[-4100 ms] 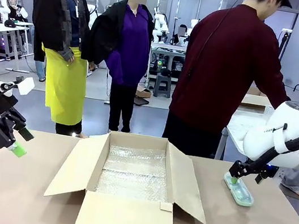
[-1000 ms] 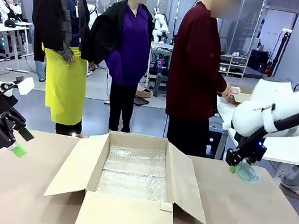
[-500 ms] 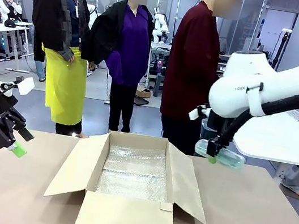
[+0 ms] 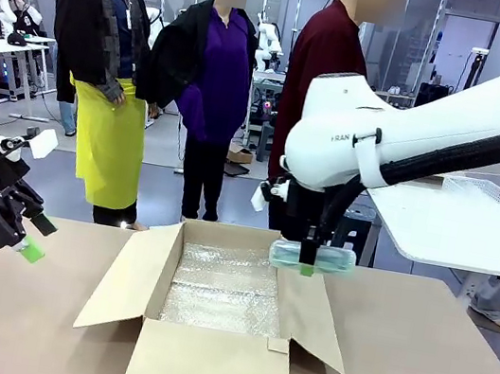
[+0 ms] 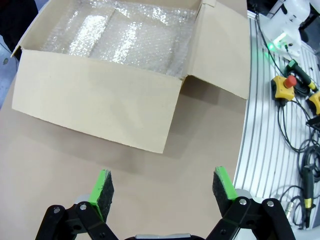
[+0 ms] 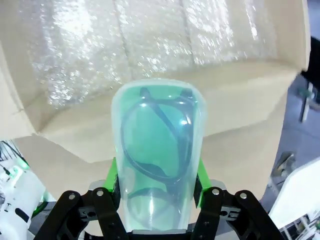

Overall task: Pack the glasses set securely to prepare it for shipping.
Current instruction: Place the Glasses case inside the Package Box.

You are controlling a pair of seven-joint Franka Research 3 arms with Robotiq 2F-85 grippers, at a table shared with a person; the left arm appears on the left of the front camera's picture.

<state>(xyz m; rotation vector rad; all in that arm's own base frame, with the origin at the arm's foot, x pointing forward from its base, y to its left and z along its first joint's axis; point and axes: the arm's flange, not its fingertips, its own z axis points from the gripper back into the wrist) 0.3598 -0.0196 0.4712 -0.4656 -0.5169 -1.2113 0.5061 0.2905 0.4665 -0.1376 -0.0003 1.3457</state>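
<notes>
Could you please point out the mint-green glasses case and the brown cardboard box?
mint-green clear-lidded glasses case (image 6: 159, 150): right wrist view, middle of the clear lid.
brown cardboard box (image 4: 210, 368): front view, near front flap.

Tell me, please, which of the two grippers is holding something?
The right gripper: it is shut on the mint-green case, above the box's right side. The left gripper is open and empty, off to the box's left.

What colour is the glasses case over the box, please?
The case is mint-green, clear-lidded; clearest in the right wrist view.
</notes>
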